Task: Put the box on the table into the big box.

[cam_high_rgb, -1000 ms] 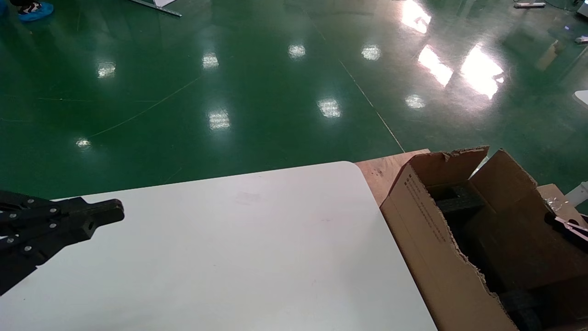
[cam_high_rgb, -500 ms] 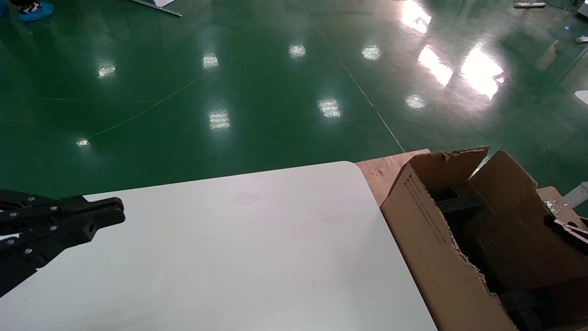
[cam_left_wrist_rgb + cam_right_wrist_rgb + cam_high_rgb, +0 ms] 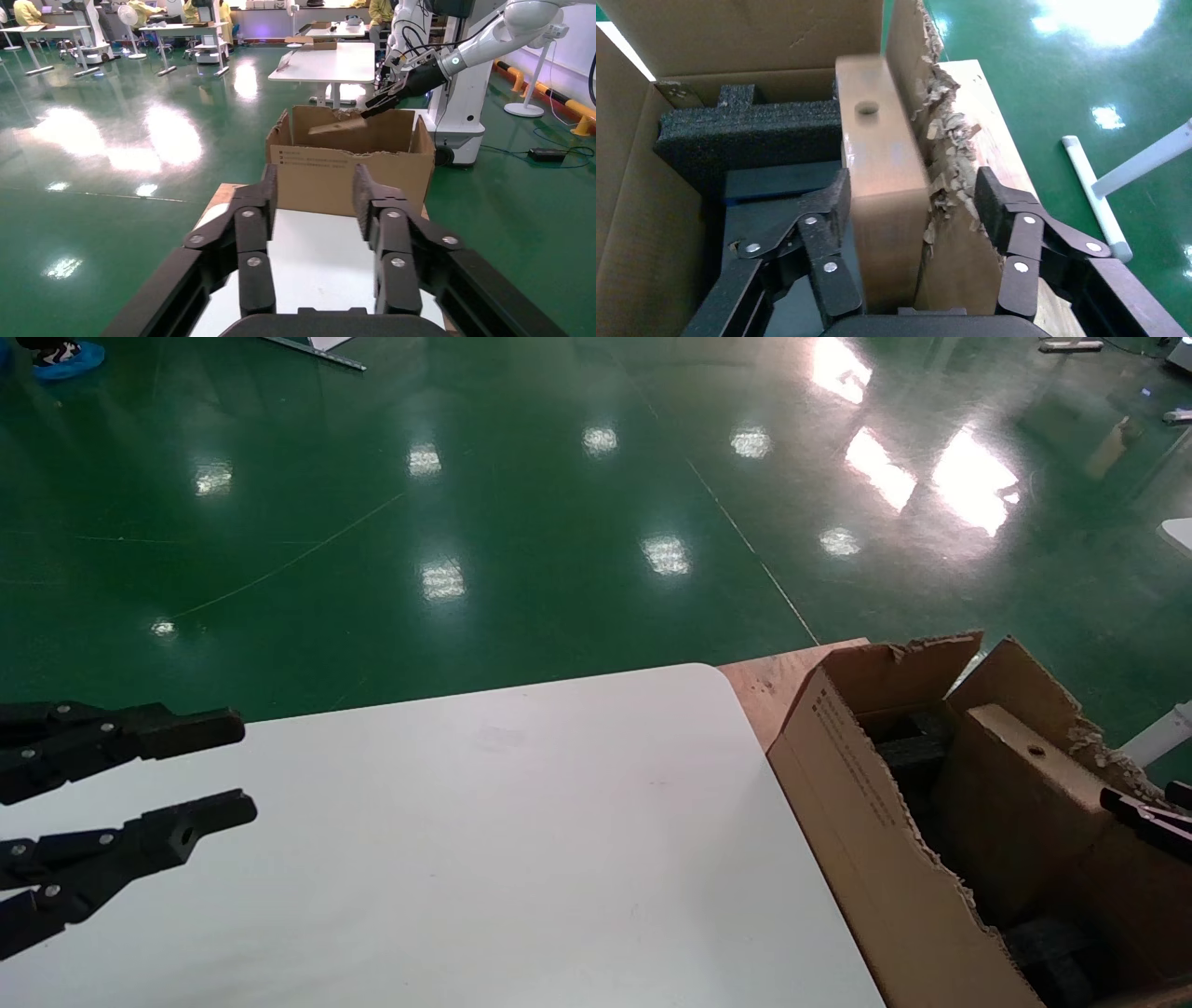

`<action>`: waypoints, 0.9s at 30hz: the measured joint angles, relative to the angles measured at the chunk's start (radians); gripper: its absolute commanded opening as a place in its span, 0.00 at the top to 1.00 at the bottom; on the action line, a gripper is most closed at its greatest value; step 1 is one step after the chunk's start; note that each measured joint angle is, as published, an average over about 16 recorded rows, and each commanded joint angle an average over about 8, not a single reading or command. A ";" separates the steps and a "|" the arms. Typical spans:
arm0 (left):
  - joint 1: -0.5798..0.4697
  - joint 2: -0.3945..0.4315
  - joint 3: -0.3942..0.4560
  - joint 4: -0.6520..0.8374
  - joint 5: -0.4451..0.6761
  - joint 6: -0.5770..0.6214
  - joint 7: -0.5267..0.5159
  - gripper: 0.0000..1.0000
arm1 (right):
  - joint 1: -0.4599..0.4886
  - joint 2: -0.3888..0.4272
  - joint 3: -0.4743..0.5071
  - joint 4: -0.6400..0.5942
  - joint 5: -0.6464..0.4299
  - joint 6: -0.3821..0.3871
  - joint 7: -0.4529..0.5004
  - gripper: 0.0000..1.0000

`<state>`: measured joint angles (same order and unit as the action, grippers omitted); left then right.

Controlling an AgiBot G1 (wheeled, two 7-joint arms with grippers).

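The small brown box, with a round hole in its top face, stands tilted inside the big box, leaning against the torn far flap. My right gripper is over the big box's right side. In the right wrist view it is open, and its fingers straddle the small box and the torn flap without clamping them. My left gripper is open and empty over the left part of the white table. The left wrist view shows it facing the big box.
Black foam lies in the bottom of the big box. A wooden board lies under the big box beside the table's far right corner. Shiny green floor lies beyond the table. A white pole lies on the floor.
My left gripper has opened from shut. The small box has shifted in the big box and now stands more upright, with its holed face showing.
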<state>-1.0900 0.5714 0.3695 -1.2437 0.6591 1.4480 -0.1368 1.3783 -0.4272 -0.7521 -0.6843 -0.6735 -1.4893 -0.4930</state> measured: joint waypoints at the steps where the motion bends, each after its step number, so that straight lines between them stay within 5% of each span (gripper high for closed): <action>1: 0.000 0.000 0.000 0.000 0.000 0.000 0.000 0.00 | 0.000 0.000 0.000 0.000 0.000 0.000 0.000 0.00; 15: 0.000 0.000 0.000 0.000 0.000 0.000 0.000 0.00 | 0.023 -0.009 0.001 0.022 0.009 -0.032 -0.010 0.00; 27: 0.000 0.000 0.000 0.000 0.000 0.000 0.000 0.00 | 0.142 -0.042 -0.006 0.120 -0.011 -0.093 -0.029 0.00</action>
<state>-1.0900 0.5713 0.3696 -1.2437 0.6591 1.4480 -0.1368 1.5204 -0.4695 -0.7584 -0.5642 -0.6846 -1.5819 -0.5220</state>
